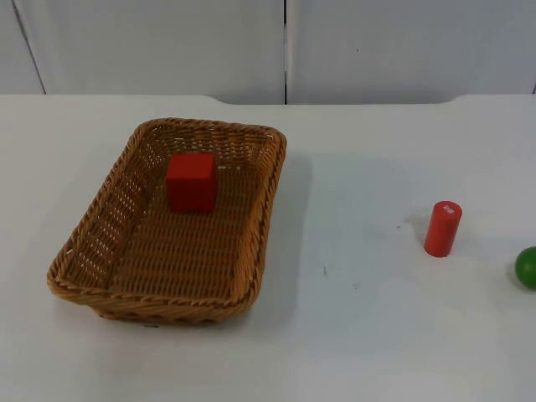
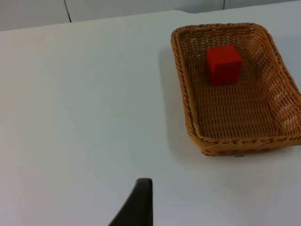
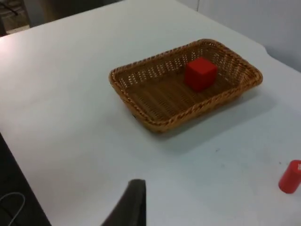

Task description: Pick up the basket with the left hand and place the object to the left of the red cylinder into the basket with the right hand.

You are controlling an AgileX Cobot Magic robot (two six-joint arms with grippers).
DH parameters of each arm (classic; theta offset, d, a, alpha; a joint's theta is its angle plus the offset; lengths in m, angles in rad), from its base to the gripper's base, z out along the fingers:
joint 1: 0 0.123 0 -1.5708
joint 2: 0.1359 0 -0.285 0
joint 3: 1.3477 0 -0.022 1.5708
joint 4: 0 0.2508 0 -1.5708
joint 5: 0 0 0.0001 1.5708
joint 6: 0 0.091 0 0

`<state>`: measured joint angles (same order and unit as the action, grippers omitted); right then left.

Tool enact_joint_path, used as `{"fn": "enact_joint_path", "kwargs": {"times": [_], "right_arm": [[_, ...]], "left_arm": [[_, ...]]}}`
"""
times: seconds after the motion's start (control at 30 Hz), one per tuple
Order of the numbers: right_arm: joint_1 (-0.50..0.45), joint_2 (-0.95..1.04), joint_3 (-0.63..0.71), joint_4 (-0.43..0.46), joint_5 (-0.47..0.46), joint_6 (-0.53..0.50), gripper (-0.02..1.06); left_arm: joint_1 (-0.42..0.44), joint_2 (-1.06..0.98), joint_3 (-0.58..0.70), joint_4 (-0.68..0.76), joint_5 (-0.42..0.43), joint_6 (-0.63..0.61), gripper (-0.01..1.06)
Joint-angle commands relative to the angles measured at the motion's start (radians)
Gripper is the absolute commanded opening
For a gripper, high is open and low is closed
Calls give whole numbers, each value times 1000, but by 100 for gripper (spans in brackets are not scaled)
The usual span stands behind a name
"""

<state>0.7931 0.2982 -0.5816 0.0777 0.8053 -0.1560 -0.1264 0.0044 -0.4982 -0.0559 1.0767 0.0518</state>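
A brown wicker basket (image 1: 270,201) stands on the white table, left of centre. A red cube (image 1: 192,181) lies inside it near the far end. A red cylinder (image 1: 442,229) stands upright on the table well to the basket's right. In the left wrist view, my left gripper (image 2: 139,205) hangs over bare table, well away from the basket (image 2: 184,94) and the cube (image 2: 224,64). In the right wrist view, my right gripper (image 3: 131,205) is also held back from the basket (image 3: 115,77), cube (image 3: 200,73) and cylinder (image 3: 290,176). Both arms wait.
A green ball (image 1: 527,267) sits at the right edge, just right of the red cylinder. Bare white table lies between the basket and the cylinder. The grey partition wall (image 1: 285,42) closes off the far side.
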Motion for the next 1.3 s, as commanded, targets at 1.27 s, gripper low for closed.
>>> {"fn": "enact_joint_path", "kwargs": {"times": [1.27], "right_arm": [[-4,-298,67,-98,275,156,92]], "left_arm": [[-4,-4,3,4,0,-6,105]]}}
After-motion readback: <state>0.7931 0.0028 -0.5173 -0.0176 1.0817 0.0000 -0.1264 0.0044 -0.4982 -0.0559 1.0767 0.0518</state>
